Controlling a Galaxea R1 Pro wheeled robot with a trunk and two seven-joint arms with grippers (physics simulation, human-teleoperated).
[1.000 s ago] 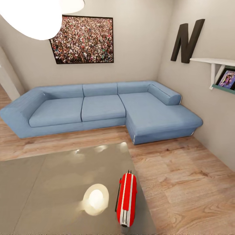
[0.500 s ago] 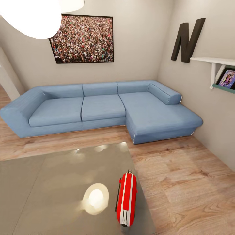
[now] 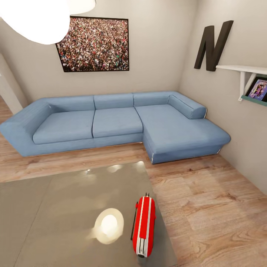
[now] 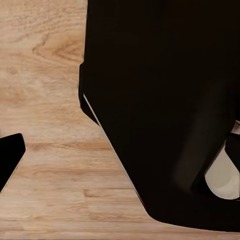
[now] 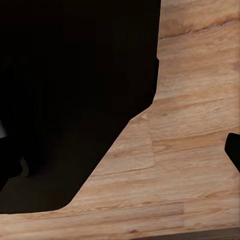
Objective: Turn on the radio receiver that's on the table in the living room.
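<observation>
Table [image 3: 55, 207] edge beside radio receiver [image 3: 144, 226], floor [image 3: 215, 207] beyond

One radio receiver [image 3: 144, 227] lies on one glossy surface [image 3: 55, 207]. One blue L-shaped sofa [image 3: 111, 124] stands behind it, with three seat sections counted along its back and one chaise end. One framed crowd photo [image 3: 94, 44] hangs on the wall, and one dark letter N [image 3: 212, 45] on the adjoining wall. One white wall shelf [image 3: 243, 72] hangs above one small picture [image 3: 259, 90]. Two white lamp shades hang overhead.
</observation>
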